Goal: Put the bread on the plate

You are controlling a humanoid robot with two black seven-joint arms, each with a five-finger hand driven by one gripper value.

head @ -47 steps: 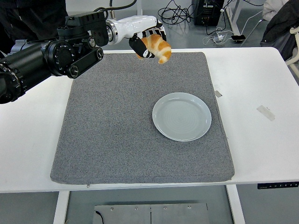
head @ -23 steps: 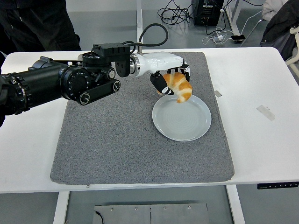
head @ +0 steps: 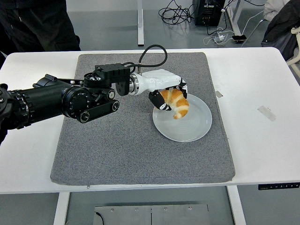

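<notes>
Where the left arm point(head: 56, 101) enters from the left edge, its black housing runs rightward over the grey mat point(head: 140, 140) to a white wrist section. No brand, label or legible writing can be made out anywhere. Left hand point(head: 168, 97): fingers curled around the bread point(head: 177, 103), a golden croissant, held over the far-left part of the plate point(head: 192, 129); whether the bread touches the plate cannot be told. Plate is pale grey-blue, round, on the right half of the mat. Mat lies on a white table point(head: 262, 140). Right of the plate, a small grey tab point(head: 219, 94) sits just off the mat's edge, and a strip of tape point(head: 266, 113) lies farther right on the bare tabletop. Beyond the far edge: grey floor, tangled cables point(head: 187, 11), a dark-clothed person point(head: 42, 23) at far left.
</notes>
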